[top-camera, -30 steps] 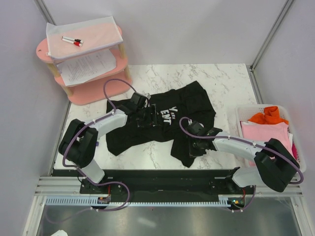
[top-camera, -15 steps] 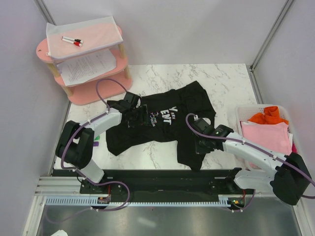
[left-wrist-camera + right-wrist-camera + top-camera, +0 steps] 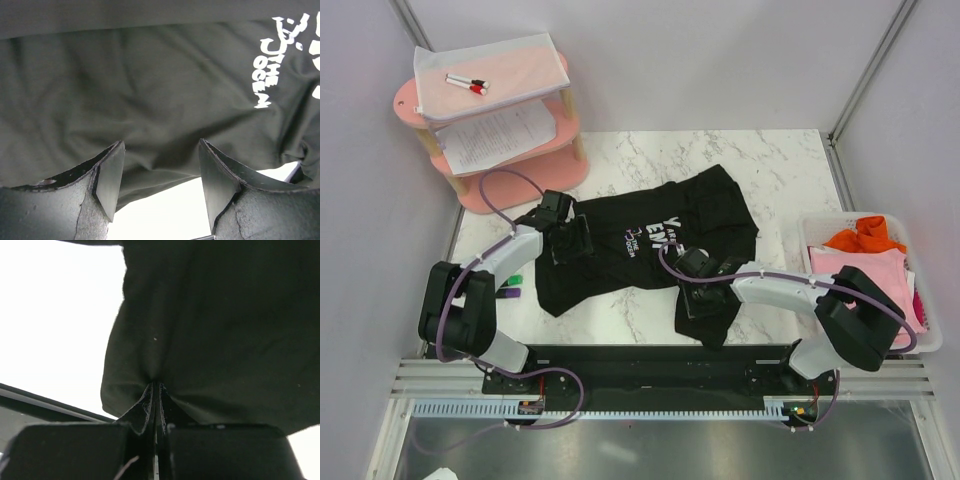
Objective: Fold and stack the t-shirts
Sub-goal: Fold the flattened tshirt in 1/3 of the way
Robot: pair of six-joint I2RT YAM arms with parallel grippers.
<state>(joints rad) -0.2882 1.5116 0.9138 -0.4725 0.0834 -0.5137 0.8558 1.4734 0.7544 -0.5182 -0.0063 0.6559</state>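
Your left arm reached forward from its base at 7 o'clock, and its left hand [image 3: 568, 240] hung over the sleeve end of the black t-shirt [image 3: 710, 215], at about 9 o'clock on the counter [image 3: 790, 160]. In the left wrist view that left hand [image 3: 161, 145] had its fingers [image 3: 111, 175] spread well apart, with wrinkled black t-shirt [image 3: 150, 90] cloth lying past their tips and nothing gripped between them.

Your right arm was bent back from its base at 5 o'clock, forearm running across to the left, and the right hand [image 3: 698, 295] sat low at the garment's near edge, about 6 o'clock. In the right wrist view the right hand [image 3: 155, 390] had its fingers pressed together on a gathered fold of the black t-shirt [image 3: 225, 330], pinching it.

That shirt lay rumpled across the centre of the counter. The white lettering [image 3: 665, 235] read in part "Y ARE" and "ENT" from above. The white lettering [image 3: 267, 75] seen from the left wrist appeared to read "THE OCEAN", turned sideways; the remainder was cut off.

The orange t-shirt [image 3: 865, 235] and pink t-shirt [image 3: 860, 270] lay in the white basket [image 3: 807, 240] at 3 o'clock. Printed paper sheets [image 3: 495, 135] sat on the pink shelf [image 3: 510, 185] at 10 o'clock; their text was too small to read.
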